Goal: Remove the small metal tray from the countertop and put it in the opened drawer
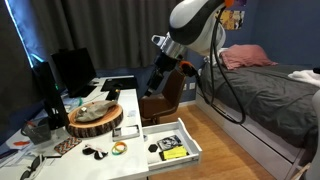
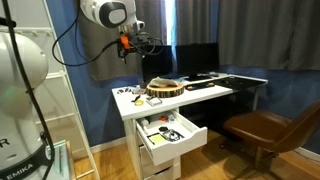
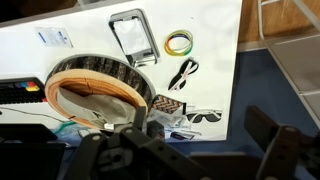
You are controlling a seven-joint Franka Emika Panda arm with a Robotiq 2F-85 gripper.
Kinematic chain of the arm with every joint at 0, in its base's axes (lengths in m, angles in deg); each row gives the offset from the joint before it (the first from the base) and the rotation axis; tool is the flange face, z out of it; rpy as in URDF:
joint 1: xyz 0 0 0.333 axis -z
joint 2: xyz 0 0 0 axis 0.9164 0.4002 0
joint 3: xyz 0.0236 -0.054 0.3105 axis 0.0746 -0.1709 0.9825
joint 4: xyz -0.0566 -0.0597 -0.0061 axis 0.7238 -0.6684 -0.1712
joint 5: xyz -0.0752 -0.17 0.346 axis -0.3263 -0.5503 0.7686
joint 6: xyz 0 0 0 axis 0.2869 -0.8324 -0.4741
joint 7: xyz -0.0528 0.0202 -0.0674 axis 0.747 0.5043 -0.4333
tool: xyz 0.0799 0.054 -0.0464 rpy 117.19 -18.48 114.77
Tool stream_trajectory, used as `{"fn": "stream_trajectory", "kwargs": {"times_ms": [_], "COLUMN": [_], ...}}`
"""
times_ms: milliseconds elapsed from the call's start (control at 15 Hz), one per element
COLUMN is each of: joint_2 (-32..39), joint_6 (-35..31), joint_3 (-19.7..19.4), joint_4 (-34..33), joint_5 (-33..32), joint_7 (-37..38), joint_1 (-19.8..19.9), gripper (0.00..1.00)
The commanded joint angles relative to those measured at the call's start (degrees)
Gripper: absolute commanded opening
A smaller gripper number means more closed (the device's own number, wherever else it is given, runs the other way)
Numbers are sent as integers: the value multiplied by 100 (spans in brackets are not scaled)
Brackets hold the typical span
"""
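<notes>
Tray (image 3: 133, 37): flat on countertop (image 3: 215, 25), near the desk end, just beside the wood slab (image 3: 95, 85) and a tape ring (image 3: 180, 42). Same position in an exterior view (image 1: 128, 130), beside the slab on the drawer side. Black cord (image 3: 183, 72) and sunglasses (image 3: 205, 117) lie further along the edge. Drawer (image 2: 178, 148) is pulled open below the desk end; a yellow-and-black item (image 1: 172, 150) lies inside. Gripper (image 3: 190, 160): jaws spread wide, nothing between them. It hangs well above the desk in an exterior view (image 2: 150, 43), apart from tray.
</notes>
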Motion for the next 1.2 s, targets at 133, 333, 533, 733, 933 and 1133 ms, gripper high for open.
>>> {"fn": "stream_trajectory", "kwargs": {"times_ms": [133, 333, 533, 733, 933, 1133], "joint_2": [44, 44, 425, 937, 1628, 2334], "joint_6": [59, 59, 123, 317, 696, 938], "joint_3": [496, 495, 422, -66, -282, 1088], "joint_4": [-25, -26, -355, -851, -1441, -1984], "joint_5": [255, 255, 649, 1231, 1903, 2478], "joint_7": [-178, -181, -1251, -2532, -3754, -4547], "joint_1": [496, 496, 384, -150, -218, 1388], "gripper": [100, 100, 100, 100, 100, 100]}}
